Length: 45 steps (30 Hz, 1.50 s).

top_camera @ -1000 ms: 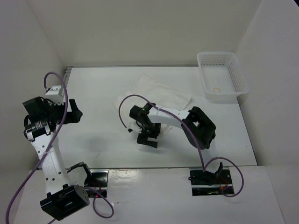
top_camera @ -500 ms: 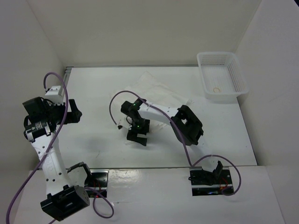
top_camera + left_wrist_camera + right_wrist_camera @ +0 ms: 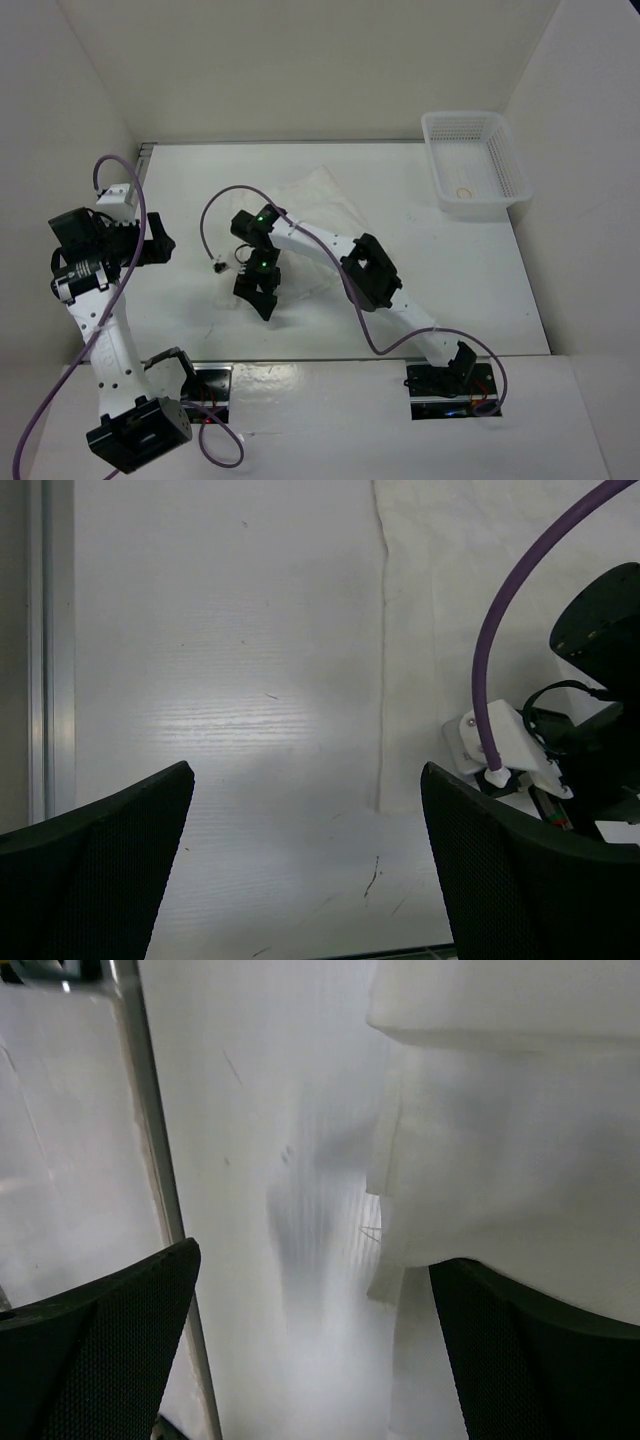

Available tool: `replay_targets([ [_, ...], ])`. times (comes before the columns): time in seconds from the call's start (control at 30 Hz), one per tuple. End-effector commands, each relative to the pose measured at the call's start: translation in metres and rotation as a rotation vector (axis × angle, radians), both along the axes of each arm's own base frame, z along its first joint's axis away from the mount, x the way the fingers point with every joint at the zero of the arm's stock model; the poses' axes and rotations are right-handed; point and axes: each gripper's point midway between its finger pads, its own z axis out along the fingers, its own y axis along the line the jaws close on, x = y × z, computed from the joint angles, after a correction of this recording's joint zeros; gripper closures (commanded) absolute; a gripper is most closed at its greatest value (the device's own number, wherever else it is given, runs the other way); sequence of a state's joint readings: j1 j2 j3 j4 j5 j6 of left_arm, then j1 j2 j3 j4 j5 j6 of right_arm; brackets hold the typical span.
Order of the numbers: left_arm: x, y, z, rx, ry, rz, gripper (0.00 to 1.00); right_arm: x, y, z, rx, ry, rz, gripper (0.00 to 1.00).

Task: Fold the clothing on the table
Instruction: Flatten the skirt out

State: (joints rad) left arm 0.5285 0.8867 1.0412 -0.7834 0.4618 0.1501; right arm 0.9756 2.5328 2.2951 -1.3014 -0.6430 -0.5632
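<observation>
I hold my right gripper (image 3: 262, 300) wide open over the front edge of the clothing (image 3: 322, 192), near the middle of the table (image 3: 470, 290), sweeping it to the left, while my left gripper (image 3: 165, 244) hangs open, out of the way.

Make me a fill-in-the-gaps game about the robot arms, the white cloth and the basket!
The basket sits in the far ____ corner of the table.
The clothing on the table is ____ in colour.
The left gripper and the right gripper both have their jaws ____.
The cable looping off the right arm is ____.
Missing words: right, white, open, purple.
</observation>
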Motion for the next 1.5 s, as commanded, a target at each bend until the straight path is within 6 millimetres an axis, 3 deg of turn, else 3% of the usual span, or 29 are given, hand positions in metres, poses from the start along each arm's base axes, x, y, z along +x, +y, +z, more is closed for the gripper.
replay_targets([
  [0.0, 0.004, 0.001, 0.003, -0.004, -0.018, 0.007, 0.00, -0.021, 0.033, 0.002, 0.066, 0.033, 0.036, 0.00],
  [0.03, 0.004, -0.001, 0.004, -0.010, -0.021, -0.001, 0.00, -0.019, 0.037, 0.007, 0.079, 0.026, 0.028, 0.00],
  [0.1, 0.004, -0.002, 0.004, -0.007, -0.025, -0.013, 0.00, -0.015, 0.044, 0.040, 0.144, -0.013, 0.022, 0.00],
  [0.2, 0.007, -0.004, 0.000, -0.022, -0.014, -0.035, 0.00, -0.012, 0.041, 0.074, 0.184, -0.073, 0.012, 0.00],
  [0.23, 0.008, -0.006, 0.001, -0.030, -0.018, -0.045, 0.00, -0.008, 0.037, 0.104, 0.231, -0.104, 0.002, 0.00],
  [0.3, 0.011, -0.006, 0.001, -0.032, -0.007, -0.069, 0.00, 0.000, 0.023, 0.121, 0.232, -0.153, -0.022, 0.00],
  [0.33, 0.014, -0.007, -0.004, -0.053, 0.008, -0.080, 0.00, 0.010, 0.013, 0.148, 0.268, -0.199, -0.049, 0.00],
  [0.4, 0.018, -0.012, -0.007, -0.070, 0.020, -0.125, 0.00, 0.025, -0.005, 0.162, 0.266, -0.243, -0.104, 0.00],
  [0.43, 0.024, -0.010, -0.008, -0.085, 0.032, -0.132, 0.00, 0.034, -0.015, 0.186, 0.308, -0.289, -0.132, 0.00],
  [0.53, 0.039, -0.010, -0.020, -0.136, 0.083, -0.166, 0.00, 0.083, -0.056, 0.199, 0.290, -0.385, -0.309, 0.00],
  [0.57, 0.048, -0.009, -0.018, -0.141, 0.081, -0.172, 0.00, 0.113, -0.080, 0.198, 0.261, -0.430, -0.401, 0.00],
  [0.6, 0.055, -0.006, -0.020, -0.155, 0.090, -0.166, 0.00, 0.128, -0.094, 0.197, 0.250, -0.450, -0.459, 0.00],
  [0.67, 0.074, -0.010, -0.036, -0.220, 0.147, -0.193, 0.00, 0.159, -0.117, 0.182, 0.214, -0.468, -0.598, 0.00],
  [0.7, 0.081, -0.012, -0.038, -0.237, 0.158, -0.210, 0.00, 0.185, -0.145, 0.177, 0.168, -0.515, -0.704, 0.00],
  [0.77, 0.104, -0.012, -0.048, -0.284, 0.183, -0.227, 0.00, 0.209, -0.166, 0.157, 0.124, -0.527, -0.831, 0.00],
  [0.8, 0.113, -0.016, -0.065, -0.310, 0.232, -0.244, 0.00, 0.223, -0.185, 0.150, 0.085, -0.556, -0.897, 0.00],
  [0.87, 0.132, -0.021, -0.068, -0.302, 0.230, -0.278, 0.00, 0.229, -0.197, 0.135, 0.048, -0.558, -0.947, 0.00],
  [0.93, 0.146, -0.036, -0.090, -0.295, 0.283, -0.317, 0.00, 0.241, -0.203, 0.122, 0.012, -0.602, -0.985, 0.00],
  [1.0, 0.160, -0.046, -0.096, -0.264, 0.299, -0.314, 0.00, 0.246, -0.200, 0.107, -0.018, -0.568, -1.001, 0.00],
  [1.1, 0.169, -0.051, -0.094, -0.285, 0.282, -0.295, 0.00, 0.259, -0.185, 0.112, -0.018, -0.595, -1.037, 0.00],
  [1.17, 0.173, -0.043, -0.080, -0.243, 0.236, -0.249, 0.00, 0.270, -0.167, 0.117, -0.020, -0.645, -1.049, 0.00],
  [1.23, 0.170, -0.016, -0.060, -0.190, 0.182, -0.122, 0.00, 0.277, -0.140, 0.123, 0.010, -0.658, -1.074, 0.00],
  [1.3, 0.162, -0.002, -0.043, -0.173, 0.137, -0.061, 0.00, 0.282, -0.122, 0.126, 0.030, -0.656, -1.095, 0.00],
  [1.33, 0.160, 0.005, -0.037, -0.162, 0.122, -0.040, 0.00, 0.291, -0.111, 0.142, 0.076, -0.675, -1.126, 0.00],
  [1.37, 0.152, 0.013, -0.035, -0.174, 0.131, -0.009, 0.00, 0.291, -0.096, 0.124, 0.056, -0.670, -1.114, 0.00],
  [1.47, 0.133, 0.023, -0.032, -0.174, 0.136, 0.029, 0.00, 0.298, -0.077, 0.104, 0.037, -0.694, -1.131, 0.00],
])
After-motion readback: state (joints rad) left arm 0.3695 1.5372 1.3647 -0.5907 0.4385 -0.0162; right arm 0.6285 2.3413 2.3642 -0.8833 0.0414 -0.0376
